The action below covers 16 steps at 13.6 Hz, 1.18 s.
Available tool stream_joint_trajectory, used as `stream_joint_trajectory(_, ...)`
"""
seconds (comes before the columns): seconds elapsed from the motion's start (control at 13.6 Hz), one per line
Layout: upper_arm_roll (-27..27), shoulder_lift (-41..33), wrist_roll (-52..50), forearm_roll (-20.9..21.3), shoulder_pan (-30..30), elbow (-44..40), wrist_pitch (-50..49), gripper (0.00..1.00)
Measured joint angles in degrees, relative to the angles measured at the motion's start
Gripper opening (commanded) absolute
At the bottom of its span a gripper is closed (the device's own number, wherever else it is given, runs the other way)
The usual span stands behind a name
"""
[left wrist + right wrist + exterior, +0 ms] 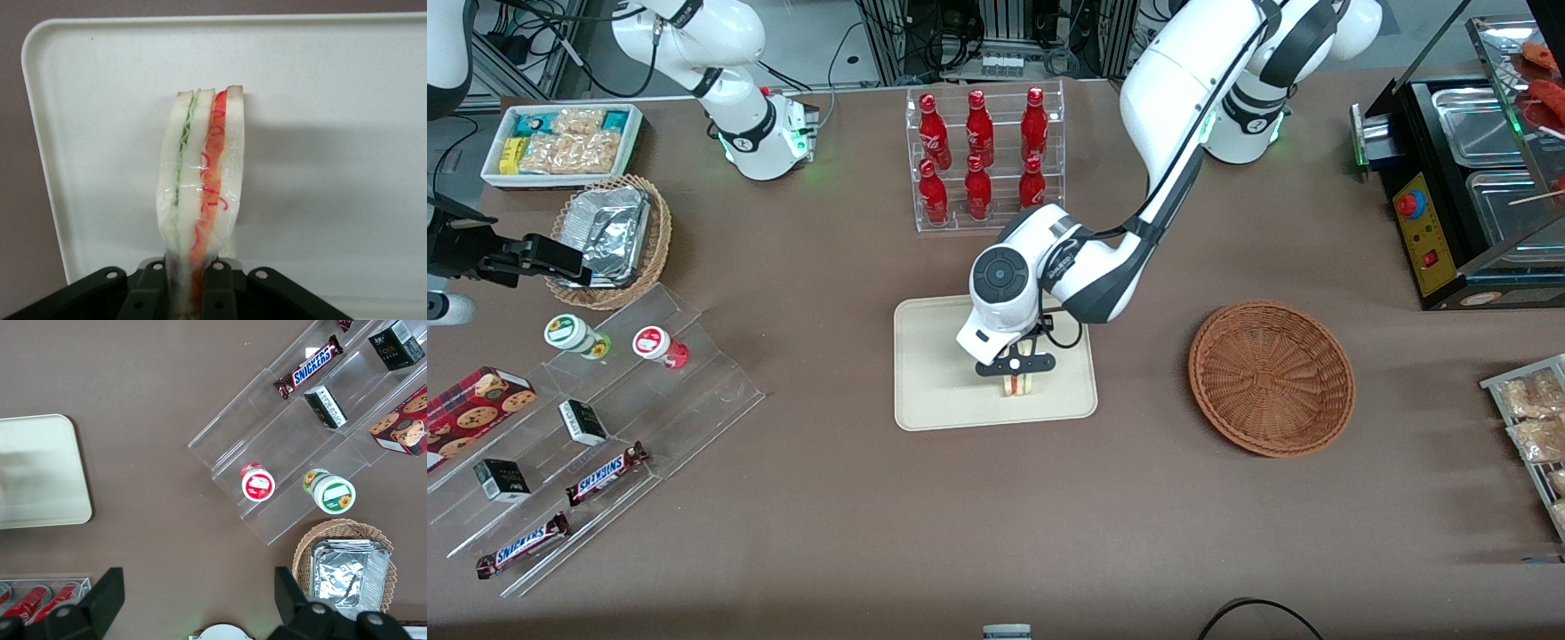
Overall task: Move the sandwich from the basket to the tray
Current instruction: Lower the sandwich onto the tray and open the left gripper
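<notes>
End effector [1019, 377] is pinching the sandwich [1020, 385] by one end, fingers [218, 293] closed against the wrapped bread on both sides. The sandwich [202, 187] is standing on edge over the tray [934, 373], green and red filling layers facing the wrist camera; whether its lower edge is touching the tray surface cannot be told. The tray [347, 133] is lying flat on the brown tabletop [996, 516]. The basket [1272, 378] is sitting well apart, toward the working arm's end of the tabletop, with nothing in it. A clear rack of 6 red bottles [983, 156] is standing farther from the front camera than the tray.
</notes>
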<state>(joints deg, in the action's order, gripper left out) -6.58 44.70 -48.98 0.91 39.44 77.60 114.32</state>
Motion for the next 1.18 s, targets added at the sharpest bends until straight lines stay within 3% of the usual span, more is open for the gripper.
stream_joint_trajectory(0.22, 0.0, 1.1, -1.6, 0.0, 0.3, -0.9, 0.0, 0.00)
stream_joint_trajectory(0.3, 0.0, 1.6, -2.2, 0.0, 0.3, -1.3, 0.0, 0.21)
stream_joint_trajectory(0.37, 0.0, 2.0, -2.5, 0.0, 0.4, -1.6, 0.1, 0.97)
stream_joint_trajectory(0.81, 0.2, 1.5, -3.0, 0.0, 0.4, -4.3, -0.6, 1.00)
stream_joint_trajectory(1.18, 1.3, -4.9, -3.0, 0.3, -1.1, -5.7, -6.6, 1.00)
